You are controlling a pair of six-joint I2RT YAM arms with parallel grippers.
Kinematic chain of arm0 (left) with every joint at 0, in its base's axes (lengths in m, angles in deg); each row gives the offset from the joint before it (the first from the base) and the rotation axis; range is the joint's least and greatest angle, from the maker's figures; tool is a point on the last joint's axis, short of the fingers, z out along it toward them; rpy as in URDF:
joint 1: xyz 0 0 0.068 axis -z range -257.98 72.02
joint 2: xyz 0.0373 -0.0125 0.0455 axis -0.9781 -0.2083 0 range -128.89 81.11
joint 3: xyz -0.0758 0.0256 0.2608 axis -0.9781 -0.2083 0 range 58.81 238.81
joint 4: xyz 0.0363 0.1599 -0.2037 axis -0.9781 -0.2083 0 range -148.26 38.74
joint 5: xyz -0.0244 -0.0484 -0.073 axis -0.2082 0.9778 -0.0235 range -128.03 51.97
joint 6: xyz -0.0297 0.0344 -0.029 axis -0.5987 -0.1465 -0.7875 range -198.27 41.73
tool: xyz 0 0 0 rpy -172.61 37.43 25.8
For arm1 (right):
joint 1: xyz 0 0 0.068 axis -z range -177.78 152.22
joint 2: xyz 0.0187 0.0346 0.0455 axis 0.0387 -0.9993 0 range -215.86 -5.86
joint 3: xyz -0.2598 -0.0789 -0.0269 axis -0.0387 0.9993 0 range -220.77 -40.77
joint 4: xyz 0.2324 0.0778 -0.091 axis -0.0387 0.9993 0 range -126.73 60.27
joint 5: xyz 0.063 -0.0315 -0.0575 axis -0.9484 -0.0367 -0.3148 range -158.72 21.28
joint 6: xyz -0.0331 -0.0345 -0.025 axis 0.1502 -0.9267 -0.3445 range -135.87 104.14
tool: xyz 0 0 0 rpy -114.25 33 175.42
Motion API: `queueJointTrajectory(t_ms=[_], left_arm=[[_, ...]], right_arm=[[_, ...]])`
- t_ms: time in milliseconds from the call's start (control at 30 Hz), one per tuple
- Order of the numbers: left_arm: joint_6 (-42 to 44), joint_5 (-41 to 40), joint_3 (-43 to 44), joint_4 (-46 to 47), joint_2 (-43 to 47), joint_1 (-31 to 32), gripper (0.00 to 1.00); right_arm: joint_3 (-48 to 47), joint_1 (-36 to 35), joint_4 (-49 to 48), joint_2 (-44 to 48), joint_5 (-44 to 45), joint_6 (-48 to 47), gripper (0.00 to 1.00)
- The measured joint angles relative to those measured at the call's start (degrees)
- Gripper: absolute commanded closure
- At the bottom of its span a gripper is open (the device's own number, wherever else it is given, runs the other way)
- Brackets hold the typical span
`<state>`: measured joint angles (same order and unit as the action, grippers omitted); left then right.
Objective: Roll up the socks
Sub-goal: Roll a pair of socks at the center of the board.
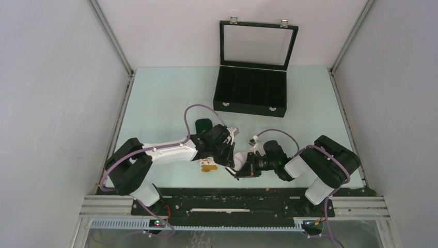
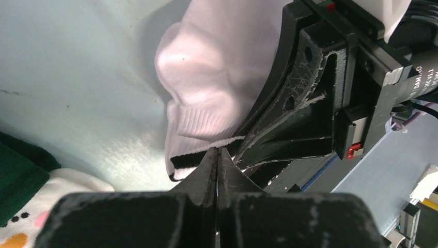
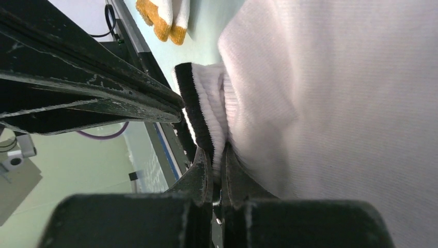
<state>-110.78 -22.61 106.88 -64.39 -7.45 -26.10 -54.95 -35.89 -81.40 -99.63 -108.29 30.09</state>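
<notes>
Green sock (image 1: 203,124) mostly hidden under left arm (image 1: 165,150).

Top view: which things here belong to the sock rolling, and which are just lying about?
For the job:
- white sock, black-striped cuff
- green dotted sock, orange-tipped

Lying about:
- open black case, far side of the table

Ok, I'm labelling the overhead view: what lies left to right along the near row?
From the left: left arm → green sock, its orange-white end → white sock → right arm.
</notes>
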Motion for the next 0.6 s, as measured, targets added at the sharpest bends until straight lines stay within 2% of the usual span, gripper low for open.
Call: queueJointTrajectory(t_ms=[600], left_arm=[[-0.02,-1.79,1.55,-3.61,-1.38,0.04,1.00]], right_arm=[[0.39,3.15,-3.21,-4.63,-4.07,5.70,1.00]])
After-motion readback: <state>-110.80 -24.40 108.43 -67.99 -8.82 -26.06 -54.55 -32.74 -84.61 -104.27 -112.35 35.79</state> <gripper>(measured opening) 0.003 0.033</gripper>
